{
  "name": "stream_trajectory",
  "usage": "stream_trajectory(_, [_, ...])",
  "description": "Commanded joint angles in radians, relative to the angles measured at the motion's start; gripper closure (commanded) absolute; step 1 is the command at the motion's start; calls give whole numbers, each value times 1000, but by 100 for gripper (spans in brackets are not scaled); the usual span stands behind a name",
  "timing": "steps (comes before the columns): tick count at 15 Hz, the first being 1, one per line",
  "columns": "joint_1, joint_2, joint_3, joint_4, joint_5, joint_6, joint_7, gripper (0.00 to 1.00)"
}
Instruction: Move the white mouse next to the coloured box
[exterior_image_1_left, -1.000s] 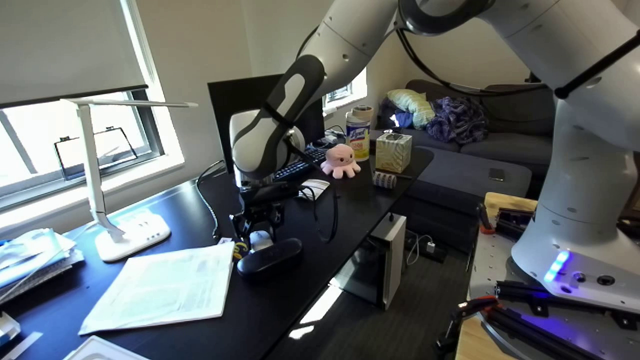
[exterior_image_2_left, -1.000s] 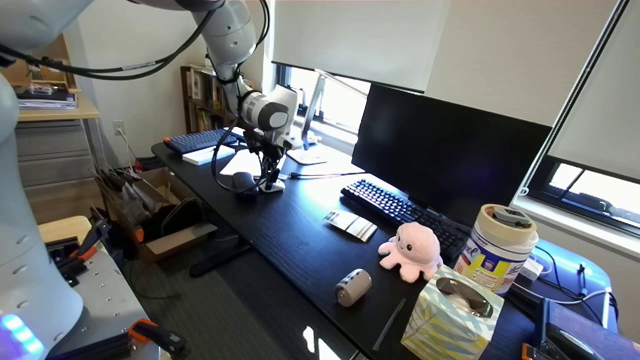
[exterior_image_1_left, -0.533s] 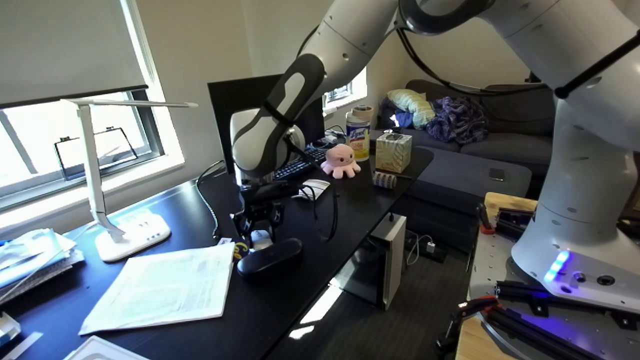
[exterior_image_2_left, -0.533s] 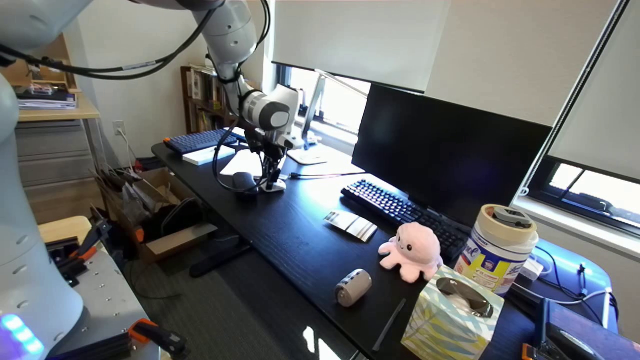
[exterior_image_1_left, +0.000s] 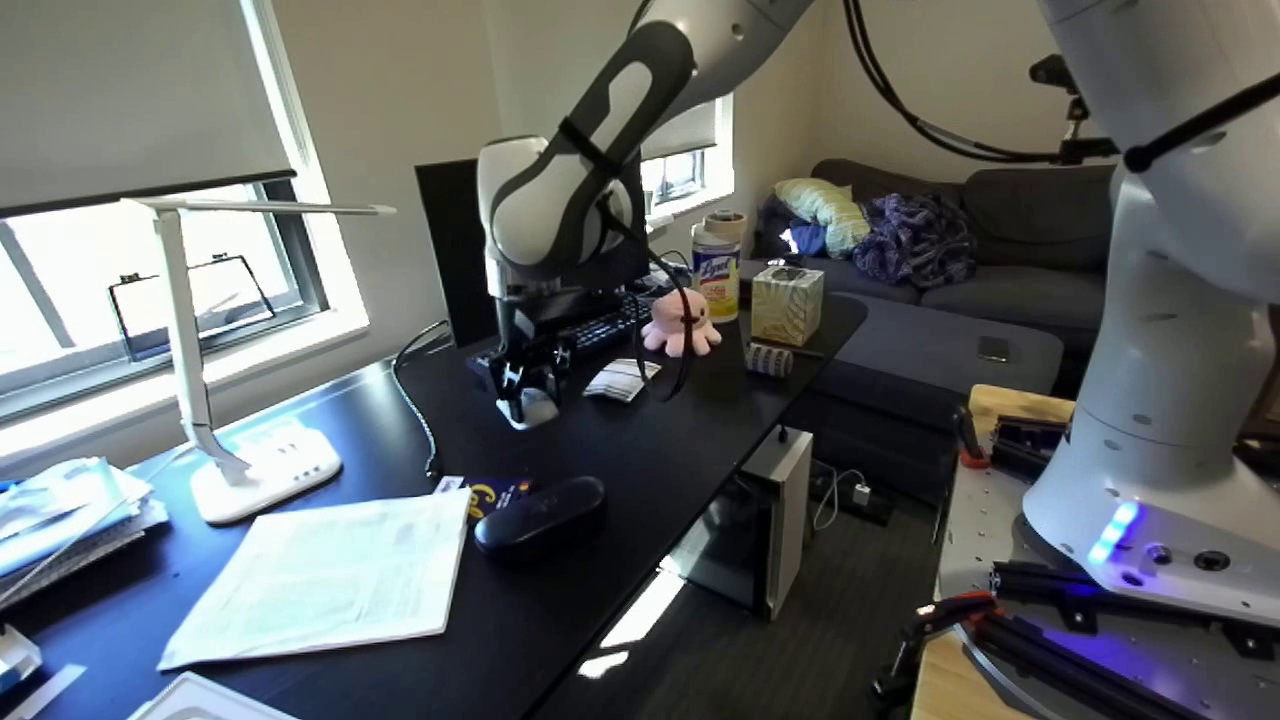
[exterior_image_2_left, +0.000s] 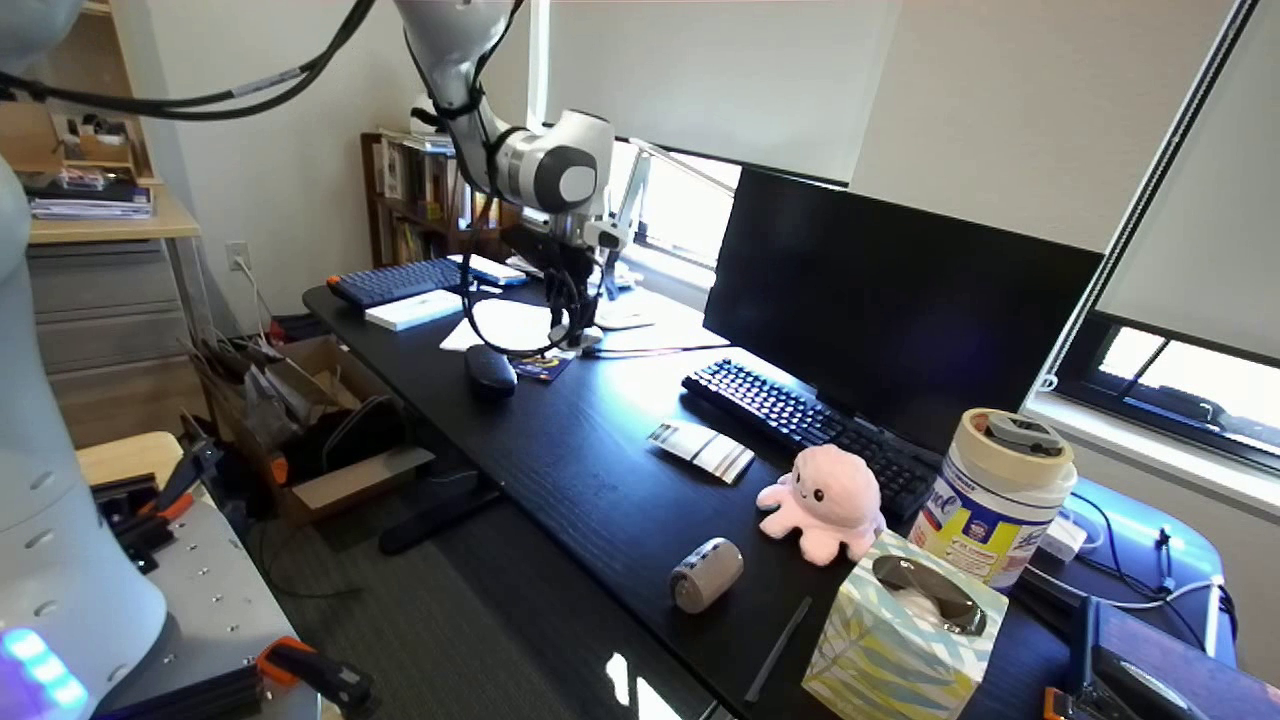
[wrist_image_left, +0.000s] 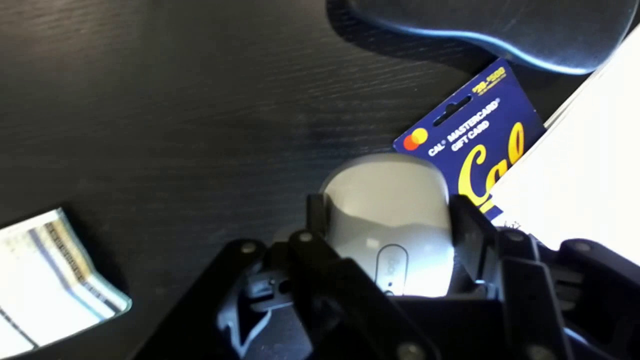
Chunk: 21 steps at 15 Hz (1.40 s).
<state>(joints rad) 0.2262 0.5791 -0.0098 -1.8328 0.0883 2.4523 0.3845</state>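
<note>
The white mouse (wrist_image_left: 390, 220) is held between the two black fingers of my gripper (exterior_image_1_left: 535, 393), which press on its sides. The mouse also shows in both exterior views, below the fingers (exterior_image_1_left: 530, 410) and partly hidden by them (exterior_image_2_left: 590, 337). It is raised above the black desk. The coloured box is a tissue box with a yellow, green and blue leaf print (exterior_image_2_left: 900, 640). It stands at the desk's far end from the gripper and also shows in an exterior view (exterior_image_1_left: 787, 305). The box is out of the wrist view.
A black glasses case, a blue gift card (wrist_image_left: 470, 135) and papers (exterior_image_1_left: 330, 580) lie near the gripper. A striped cloth (exterior_image_2_left: 702, 450), pink octopus plush (exterior_image_2_left: 825, 500), grey cylinder (exterior_image_2_left: 706, 575), wipes tub (exterior_image_2_left: 985, 510) and thin dark stick (exterior_image_2_left: 778, 650) lie toward the box. A monitor (exterior_image_2_left: 890, 310) stands behind.
My gripper has risen from the desk with the white mouse in it and moved away from the black glasses case. The blue gift card is now uncovered. Other things stay put.
</note>
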Motion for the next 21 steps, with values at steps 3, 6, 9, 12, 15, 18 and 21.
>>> stream_trajectory(3, [-116, -305, 8, -320, -62, 141, -285, 63])
stream_trajectory(6, [-134, -272, 11, -261, -72, 95, -298, 38])
stream_trajectory(9, [-164, -320, 10, -290, -78, 94, -375, 38])
stream_trajectory(12, [-161, -319, 15, -293, -80, 94, -377, 38])
stream_trajectory(15, [-148, -352, -20, -319, -159, 94, -328, 63])
stream_trajectory(18, [-184, -447, -68, -451, -226, 115, -324, 63])
stream_trajectory(21, [-238, -521, -139, -564, -313, 119, -309, 63])
